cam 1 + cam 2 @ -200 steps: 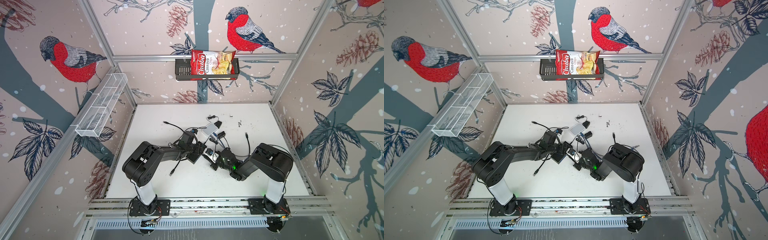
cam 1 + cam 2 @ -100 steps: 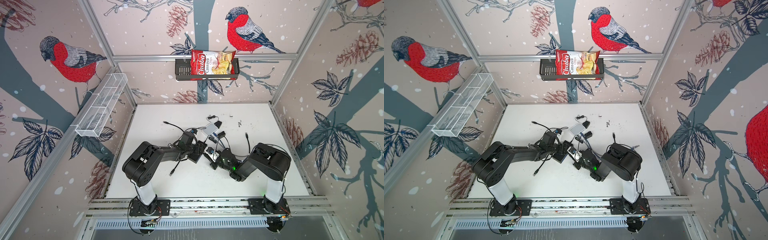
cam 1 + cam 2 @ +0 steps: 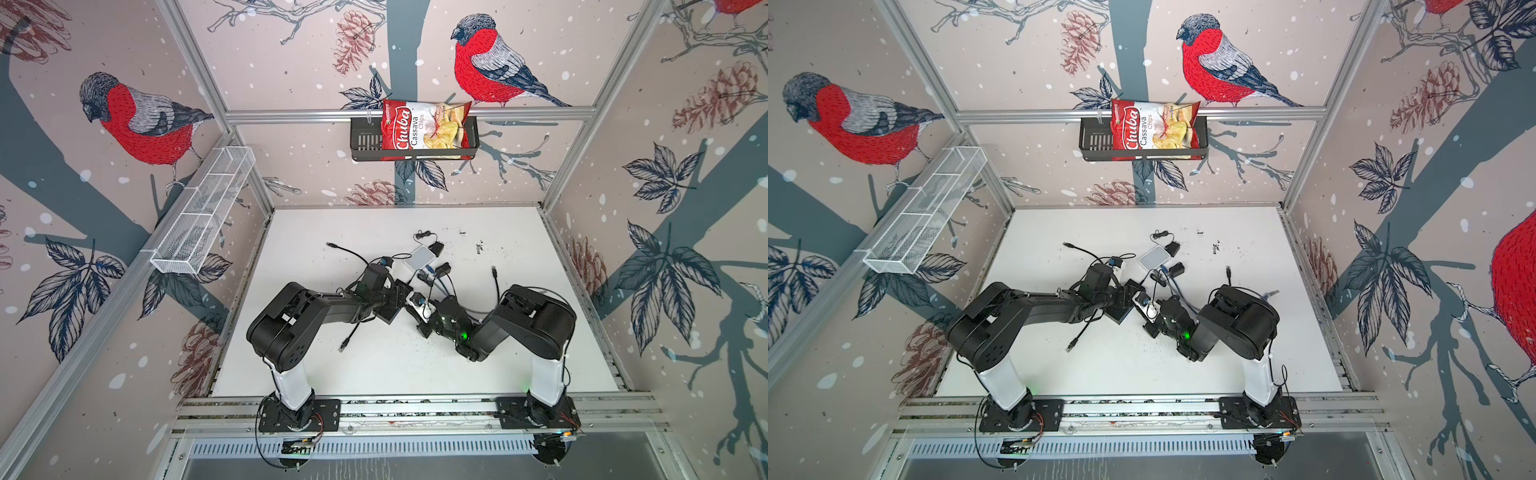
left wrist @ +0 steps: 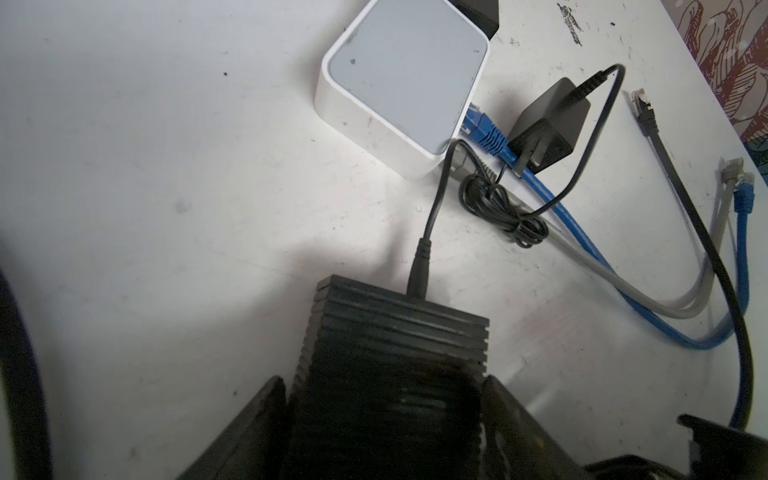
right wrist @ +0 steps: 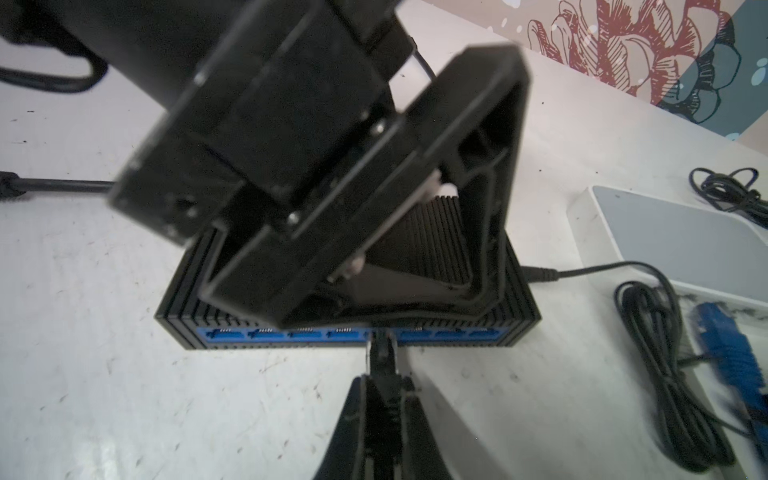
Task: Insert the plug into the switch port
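Pinching a black plug between its fingertips, the right hand is almost fully closed, with the plug aimed straight at the switch. Plug tip meets the blue port row on the switch front, 4 ports on one side of it and 3 on the other; how deep it sits cannot be told. Left hand stands wide, its 2 fingers against the long sides of the switch, clamping it flat on the white bench. Switch is a black ribbed box near the bench middle, right where both hands meet in both top views. A thin black lead goes into one short end of the switch. Just beyond that lies a white box with a grey top, a blue cable plugged into its side. A black power adapter lies just beside the blue connector; whether they touch cannot be told. Its thin cord is bunched in a small coil near the white box corner. A grey cable and the blue one run side by side across the bench, and a thicker black cable with a loose connector lies near them. Bench surface is scuffed with dark specks. On the back wall a black basket holds a red chips bag. A white wire tray hangs on the left wall, well apart from everything on the bench.
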{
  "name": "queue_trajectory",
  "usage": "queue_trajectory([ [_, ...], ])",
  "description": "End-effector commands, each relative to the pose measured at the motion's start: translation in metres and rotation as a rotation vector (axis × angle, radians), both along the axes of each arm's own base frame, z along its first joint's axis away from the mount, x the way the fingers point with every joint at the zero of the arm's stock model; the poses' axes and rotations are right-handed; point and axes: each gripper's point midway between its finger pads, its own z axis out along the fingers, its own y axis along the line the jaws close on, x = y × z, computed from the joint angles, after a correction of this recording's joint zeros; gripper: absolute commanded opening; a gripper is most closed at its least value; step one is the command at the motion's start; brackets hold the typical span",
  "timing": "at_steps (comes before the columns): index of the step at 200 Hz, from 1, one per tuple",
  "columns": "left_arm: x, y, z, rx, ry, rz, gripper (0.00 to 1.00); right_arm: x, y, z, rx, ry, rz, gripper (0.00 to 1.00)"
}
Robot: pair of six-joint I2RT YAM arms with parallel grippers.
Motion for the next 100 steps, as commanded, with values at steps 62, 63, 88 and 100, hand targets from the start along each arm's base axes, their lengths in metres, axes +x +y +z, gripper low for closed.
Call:
queue_trajectory([
  [62,-0.037,-0.041,0.003,-0.121,0.072,-0.195,0.72,0.011,0.013,0.027,0.086,-0.101,-0.002,0.07],
  [63,-0.037,-0.042,0.003,-0.122,0.071,-0.196,0.72,0.011,0.013,0.027,0.085,-0.102,-0.002,0.07],
  [88,-0.042,-0.048,0.003,-0.118,0.066,-0.245,0.72,0.014,0.018,0.030,0.076,-0.123,0.010,0.07],
  [100,-0.043,-0.050,0.003,-0.116,0.068,-0.258,0.72,0.014,0.020,0.030,0.069,-0.127,0.017,0.07],
])
